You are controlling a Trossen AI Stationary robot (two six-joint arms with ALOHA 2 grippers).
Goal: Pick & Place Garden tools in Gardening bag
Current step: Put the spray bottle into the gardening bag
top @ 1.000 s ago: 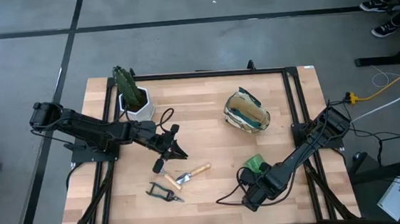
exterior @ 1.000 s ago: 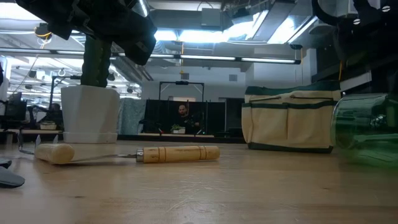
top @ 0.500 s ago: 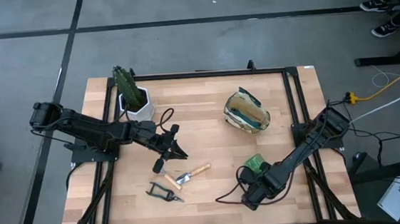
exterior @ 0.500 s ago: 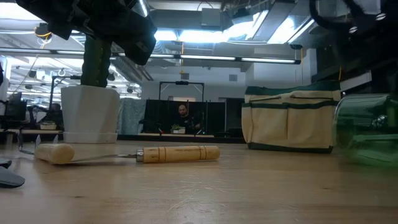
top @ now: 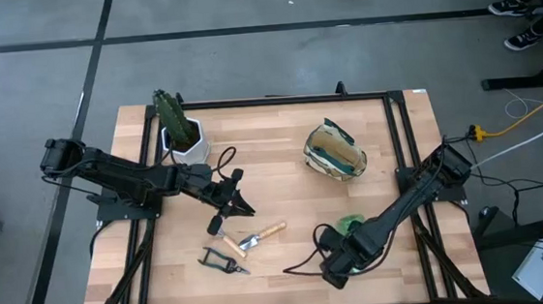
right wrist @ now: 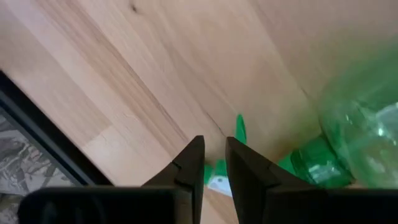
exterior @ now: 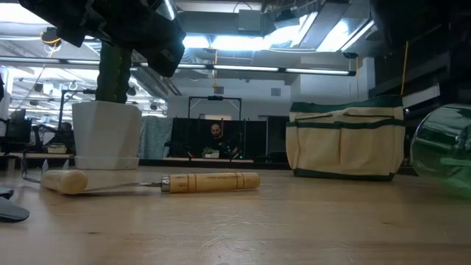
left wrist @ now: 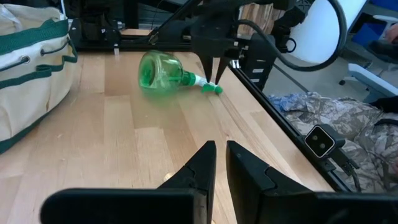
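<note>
At the lower right of the high view, the right gripper (left wrist: 214,76) stands tip-down over the thin nozzle end of the spray bottle (left wrist: 161,70), which lies on its side on the table (top: 283,170), well apart from the bag (top: 335,153) toward the upper right. Its jaws are pinched almost together; the green nozzle shows just past the tips, and nothing is plainly caught between them. That is the likely trouble: a closing that lands beside the nozzle rather than around it would only nudge the bottle. Being round and smooth, it would probably roll, and the table's edge is near on that side. Even a true pinch on so slim a part, far from the heavy body, may let the bottle swing or slip out on the way up, or catch on the bag's rim. The left gripper (left wrist: 219,163), clenched and empty, waits mid-table above the trowel (top: 262,235) and shears (top: 224,262)
</note>
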